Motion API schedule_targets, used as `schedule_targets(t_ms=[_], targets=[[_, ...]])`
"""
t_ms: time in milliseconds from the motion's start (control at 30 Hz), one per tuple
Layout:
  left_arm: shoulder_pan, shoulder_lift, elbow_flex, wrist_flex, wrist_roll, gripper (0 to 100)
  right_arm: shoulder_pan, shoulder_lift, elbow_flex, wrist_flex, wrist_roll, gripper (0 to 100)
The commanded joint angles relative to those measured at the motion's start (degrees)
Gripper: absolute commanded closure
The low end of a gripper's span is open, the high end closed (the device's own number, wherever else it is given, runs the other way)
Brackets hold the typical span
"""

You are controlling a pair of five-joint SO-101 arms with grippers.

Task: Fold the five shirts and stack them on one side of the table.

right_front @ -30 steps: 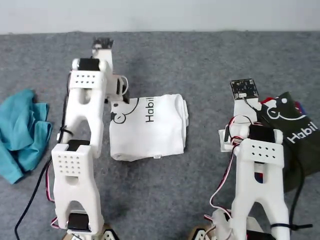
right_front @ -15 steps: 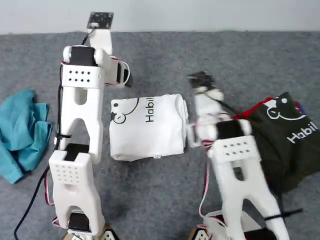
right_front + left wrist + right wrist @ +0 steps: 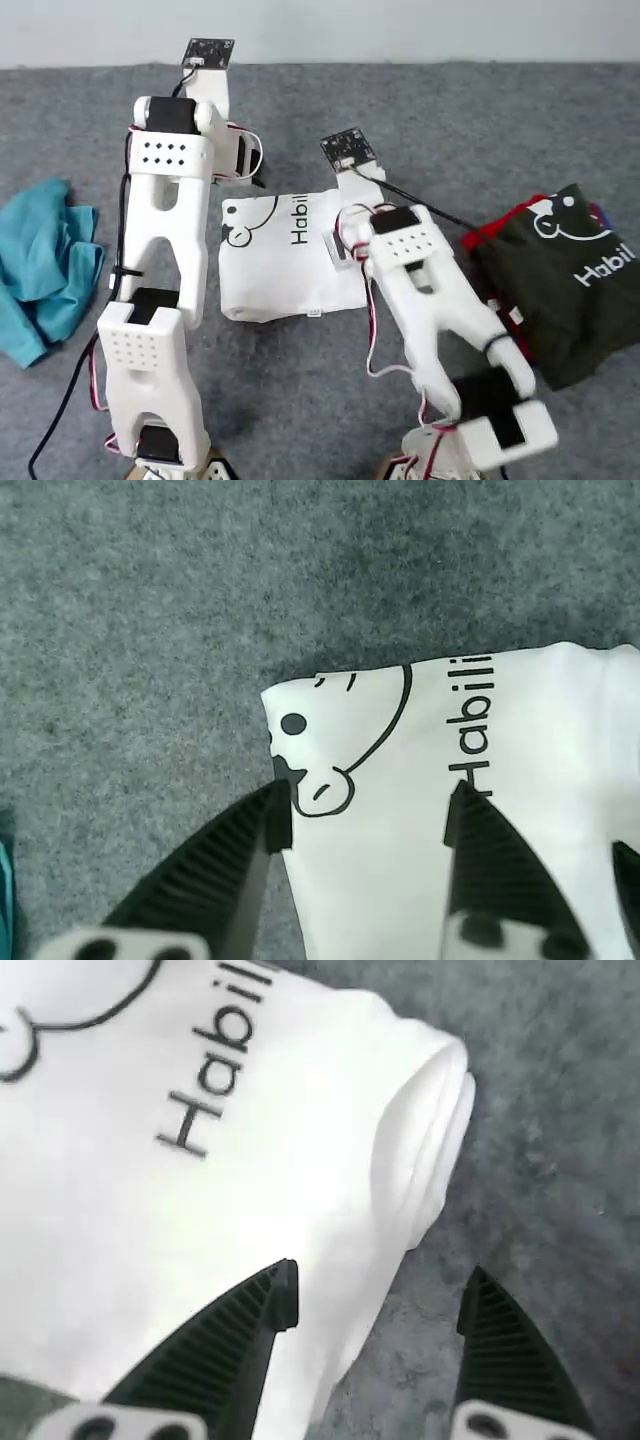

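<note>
White shirt (image 3: 285, 275): right gripper (image 3: 378, 1300) has swung to its folded edge, fingers spread astride it; left gripper (image 3: 365, 815) spread over its corner.

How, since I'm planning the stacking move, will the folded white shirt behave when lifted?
Probably floppy: the white shirt shows loose layers at its folded edge. Lifted by one edge, it would likely sag and unfold. Pushed on the rough grey mat, it may bunch.
</note>
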Motion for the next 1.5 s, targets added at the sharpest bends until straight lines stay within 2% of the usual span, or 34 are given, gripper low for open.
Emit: schedule_targets(t_ms=[0,367,633,800,1000,1167,1467], targets=[[0.44,-3.69,-0.13,1.14,0.09,75,1.98,2.33,-5.10,-0.31,-1.41,73.3],[0.35,-3.69,-0.13,1.14,0.09,75,2.42,12.44,-5.80,-4.88,-3.34,74.6],[0.44,-3.60,-0.13,1.14,0.09,75,2.24,18.77,-6.07,-8.66,-4.40,86.0],[0.44,-3.43,-0.04,1.14,0.09,75,2.68,18.77,-6.07,-8.57,-4.40,99.0],[-0.09,-3.08,-0.04,1.14,0.09,75,2.68,17.45,-6.42,-7.96,-4.31,98.8],[-0.09,-3.08,-0.04,1.14,0.09,75,2.86,12.35,-9.67,-2.86,-4.31,98.8],[0.26,-3.08,-0.04,1.14,0.09,75,12.97,2.77,-14.95,2.33,-4.66,98.8]])
